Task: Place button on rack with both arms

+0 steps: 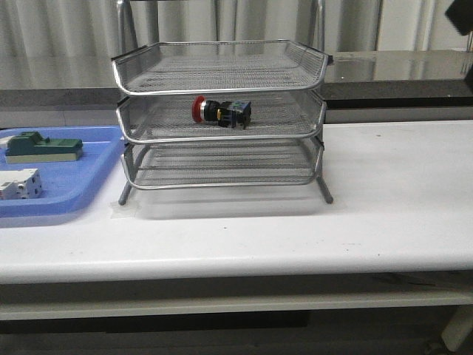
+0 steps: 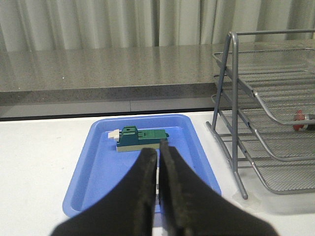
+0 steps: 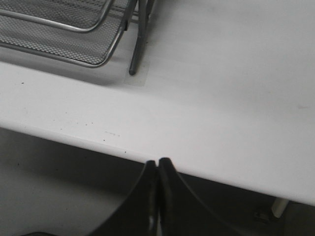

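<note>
Button [image 1: 221, 112], one, red-headed, lies on its side in the middle tier of the three-tier wire rack [image 1: 219, 118] on a white table [image 1: 384, 207]; beside the rack, a blue tray [image 1: 81, 177] holds one green component [image 1: 43, 146] and one white component [image 1: 20, 184]. Left wrist view: the left gripper [image 2: 158, 160], fingers together, empty, hangs in front of the tray. Right wrist view: the right gripper [image 3: 157, 164], fingers together, empty, sits near the table's edge.

- No text, label, brand, number or sign could be read in any view.
- The button [image 1: 221, 112] in the rack [image 1: 222, 118] showed a yellow patch, too small to tell any lettering.
</note>
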`<action>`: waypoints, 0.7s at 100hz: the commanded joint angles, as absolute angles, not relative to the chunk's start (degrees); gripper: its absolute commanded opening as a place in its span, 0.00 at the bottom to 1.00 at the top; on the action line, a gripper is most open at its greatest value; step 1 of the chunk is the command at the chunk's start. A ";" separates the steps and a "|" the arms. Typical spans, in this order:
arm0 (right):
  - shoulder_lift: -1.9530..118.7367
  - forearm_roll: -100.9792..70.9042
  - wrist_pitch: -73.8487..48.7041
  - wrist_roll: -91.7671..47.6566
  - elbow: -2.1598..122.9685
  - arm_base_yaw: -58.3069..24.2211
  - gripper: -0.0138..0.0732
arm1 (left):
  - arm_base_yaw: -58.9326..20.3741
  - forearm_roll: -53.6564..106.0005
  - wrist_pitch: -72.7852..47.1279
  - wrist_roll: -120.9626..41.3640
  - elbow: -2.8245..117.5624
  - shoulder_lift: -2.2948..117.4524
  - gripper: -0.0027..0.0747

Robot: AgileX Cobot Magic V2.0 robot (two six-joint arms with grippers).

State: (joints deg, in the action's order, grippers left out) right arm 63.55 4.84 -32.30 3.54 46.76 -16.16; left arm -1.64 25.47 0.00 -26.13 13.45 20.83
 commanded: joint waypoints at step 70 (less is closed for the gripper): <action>21.56 23.02 -34.30 17.87 32.18 -14.58 0.09 | -1.52 26.01 4.01 -25.64 15.08 21.27 0.04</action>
